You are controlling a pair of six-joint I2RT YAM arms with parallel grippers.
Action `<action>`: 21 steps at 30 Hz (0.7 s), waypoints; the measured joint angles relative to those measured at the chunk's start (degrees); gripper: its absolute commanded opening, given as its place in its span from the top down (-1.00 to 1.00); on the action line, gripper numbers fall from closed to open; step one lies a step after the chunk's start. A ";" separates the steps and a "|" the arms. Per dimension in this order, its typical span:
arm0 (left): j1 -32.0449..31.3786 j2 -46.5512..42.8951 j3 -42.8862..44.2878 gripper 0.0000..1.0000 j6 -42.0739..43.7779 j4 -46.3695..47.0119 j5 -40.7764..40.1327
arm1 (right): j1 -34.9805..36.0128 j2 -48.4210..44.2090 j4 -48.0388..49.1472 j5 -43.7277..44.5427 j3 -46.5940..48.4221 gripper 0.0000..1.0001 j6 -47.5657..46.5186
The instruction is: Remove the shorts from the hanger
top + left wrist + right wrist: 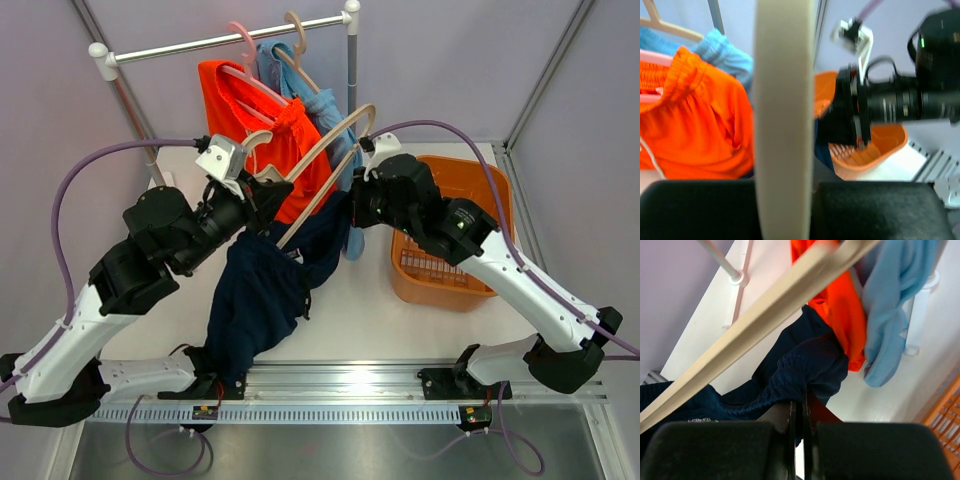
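The dark navy shorts (255, 290) hang in a long fold from mid-table down to the front rail. My right gripper (352, 205) is shut on their bunched waistband (790, 370), pinched between the fingertips of that gripper (801, 415). My left gripper (262, 190) is shut on a beige hanger (325, 165), whose lower end meets the navy fabric. In the left wrist view the hanger's bar (784, 120) stands upright in that gripper (785, 210). The bright orange shorts (240, 110) and the light blue shorts (325, 110) hang from hangers on the rack.
A white rack bar (220, 42) crosses the back on two posts. An orange slatted basket (455, 270) stands on the table at the right, just behind my right arm. A pink hanger (245, 45) carries the orange shorts.
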 measured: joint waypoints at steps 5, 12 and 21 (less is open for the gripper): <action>0.00 0.55 -1.99 1.00 -0.20 8.17 -2.03 | 2.67 -0.44 -0.26 0.76 0.00 1.00 -0.02; 0.02 -0.26 -7.04 1.00 -0.15 19.43 -5.27 | 4.59 -1.18 -1.18 1.79 0.07 1.00 -0.35; 0.00 0.09 -2.14 1.00 1.97 15.02 -11.63 | 4.66 -1.05 -6.95 9.75 8.76 1.00 -5.01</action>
